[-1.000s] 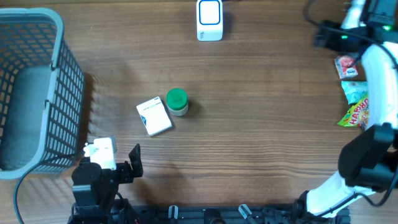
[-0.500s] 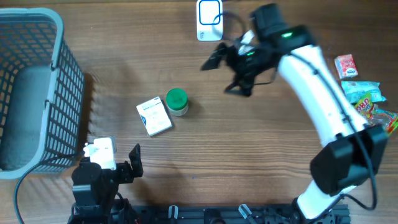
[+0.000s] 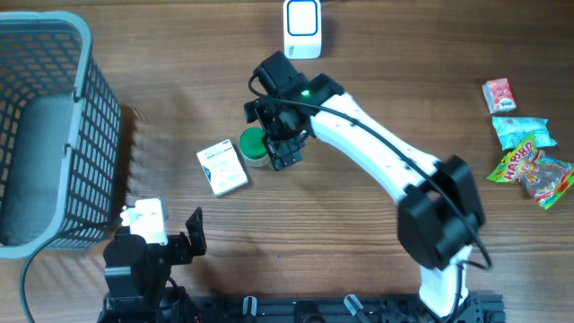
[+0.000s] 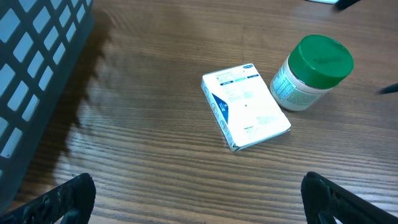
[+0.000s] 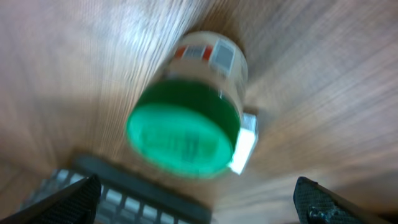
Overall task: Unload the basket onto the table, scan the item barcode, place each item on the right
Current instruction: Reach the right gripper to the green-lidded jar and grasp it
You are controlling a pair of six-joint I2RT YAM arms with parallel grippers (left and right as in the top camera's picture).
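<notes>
Over the jar (image 3: 255,147) hangs the right gripper (image 3: 272,135), its fingers spread wide to either side of the green lid and not clamped on it. The right wrist view is blurred, but it shows the jar upright on the wooden table (image 3: 377,260) between the two fingertips, its label print too smeared to read. Just beside the jar, on the side toward the grey basket (image 3: 85,108), a white box (image 3: 221,168) with blue print lies flat. Beyond the jar, at the far edge of the table, stands the white scanner (image 3: 302,29). Well apart from the jar, on the right arm's side, lies a cluster of snack packets (image 3: 525,152). Nearer the front edge than the jar, the left gripper (image 4: 202,208) rests with its fingers wide apart and nothing between them, pointing at the box and jar.
</notes>
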